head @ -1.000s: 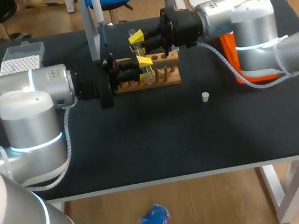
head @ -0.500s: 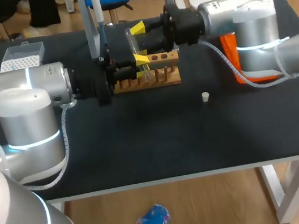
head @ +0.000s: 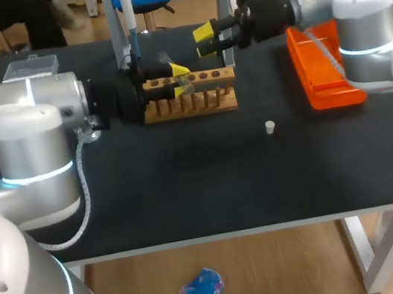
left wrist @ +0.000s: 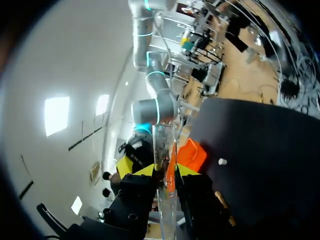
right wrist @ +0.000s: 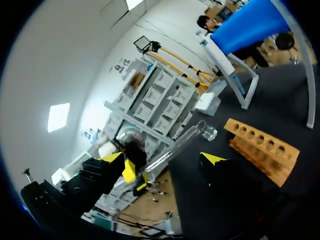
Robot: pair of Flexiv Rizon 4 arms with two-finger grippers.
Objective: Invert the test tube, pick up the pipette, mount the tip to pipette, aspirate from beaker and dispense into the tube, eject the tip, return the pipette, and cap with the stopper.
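Right gripper [head: 214, 36] has withdrawn a little to the right, fingers spread and empty. Our left gripper [left wrist: 165, 171] clamps the clear glass test tube [left wrist: 163, 140]. We judge it light, slippery and fragile; hold mid-barrel, gently.

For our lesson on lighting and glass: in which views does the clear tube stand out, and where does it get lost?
Left wrist view: the tube, gripped by the left gripper, stands out against a pale background. Right wrist view: its rim and edges catch the light as bright lines. Head view: it is nearly lost against the rack.
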